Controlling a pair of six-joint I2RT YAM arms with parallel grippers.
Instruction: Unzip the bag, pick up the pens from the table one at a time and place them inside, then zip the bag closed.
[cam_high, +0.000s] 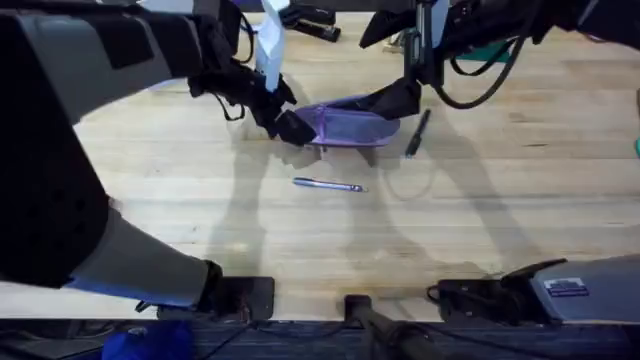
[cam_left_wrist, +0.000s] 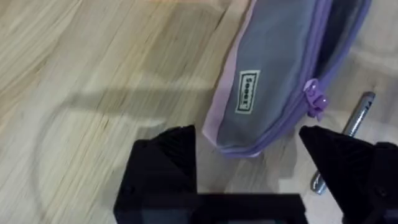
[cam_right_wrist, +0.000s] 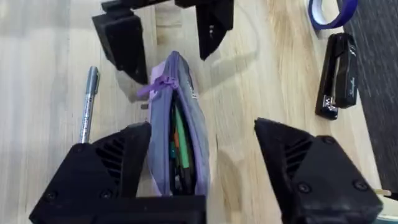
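The bag (cam_right_wrist: 177, 134) looked soft and floppy, best pinched at its ends; left gripper (cam_left_wrist: 249, 146) and right gripper (cam_right_wrist: 202, 155) both gaped wide.

The surface (cam_high: 480, 220) is a light wooden top with plank grain running across it. On it lies a lavender pencil pouch (cam_high: 350, 125) with a grey panel, its zipper open along the top with pens showing inside; a silvery blue-grey pen (cam_high: 328, 185) lies near its front and a dark pen (cam_high: 417, 132) just beside its right end. A black stapler (cam_right_wrist: 337, 76) and a roll of blue tape (cam_right_wrist: 333, 12) rest near the far edge.
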